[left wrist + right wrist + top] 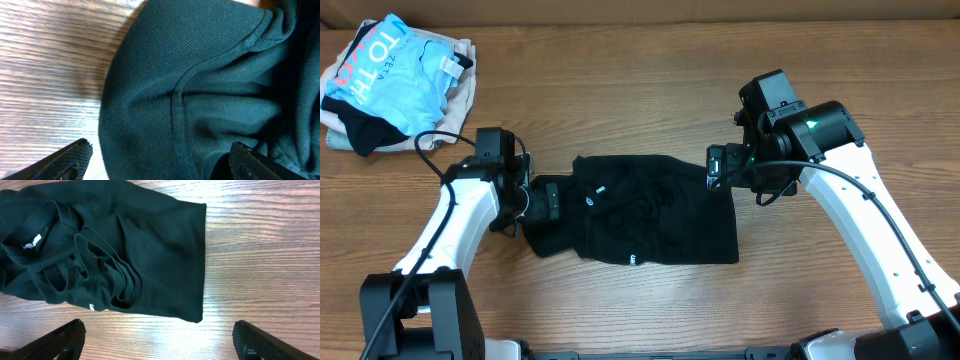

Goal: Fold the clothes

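Left claw: my left claw [546, 200] stood spread wide and pinched nothing.
Left fingers: one ribbed black finger [70, 160] hung over bare wood, and the other [260, 162] hung over cloth.
Between the left fingers: the rounded edge of the plain black short-sleeved shirt of soft thin fabric [200, 90] lay here. A stitched seam curved away ahead of the claw.
Right claw: my right claw [717, 165] was also spread wide, with nothing between its fingers.
Right fingers: the two dark fingertips [60, 340] stood far apart above the wood.
Ahead of the right claw: a straight side edge and corner of the shirt lay just in front. The cloth was rumpled into folds further ahead and to one side.
Contact: from above, each claw sat at an end of the shirt. The right one did not touch it; I could not tell whether the left one did.
Shirt's place: it lay on the table between my two claws, bunched through its middle.
White marks: a small white logo mark [633, 261] sat near one long edge.
Table: brown wood-grain tabletop [720, 60] ran under both claws.
Far from the left claw: a light blue garment with pink-and-white lettering [390, 70] lay well apart. It was heaped on a beige garment [467, 92].
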{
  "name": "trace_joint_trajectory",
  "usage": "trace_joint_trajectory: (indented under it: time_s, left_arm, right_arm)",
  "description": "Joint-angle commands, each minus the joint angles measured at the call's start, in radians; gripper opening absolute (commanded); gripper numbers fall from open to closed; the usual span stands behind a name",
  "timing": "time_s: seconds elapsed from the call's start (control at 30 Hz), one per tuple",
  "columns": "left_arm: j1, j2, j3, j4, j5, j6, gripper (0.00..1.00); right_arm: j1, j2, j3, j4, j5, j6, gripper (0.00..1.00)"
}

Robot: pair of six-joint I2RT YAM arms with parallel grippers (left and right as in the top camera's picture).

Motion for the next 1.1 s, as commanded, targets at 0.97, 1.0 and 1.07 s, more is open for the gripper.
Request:
trace_joint_trajectory:
  time_s: [0.97, 1.0, 1.07]
  left_arm:
    - [0.072, 0.152, 0.2, -0.167, -0.127, -0.067, 0.04]
    - [0.079, 0.152, 0.239, -0.203, -0.136, -0.062, 0.04]
    - [0.087, 0.152, 0.325, -0.277, -0.148, -0.036, 0.04]
  right_arm:
    - [-0.001, -0.014, 0.005, 0.021, 0.009, -0.003, 0.87]
    - [-0.001, -0.014, 0.005, 0.021, 0.009, -0.003, 0.87]
    - [-0.001, -0.014, 0.005, 0.021, 0.009, -0.003, 0.87]
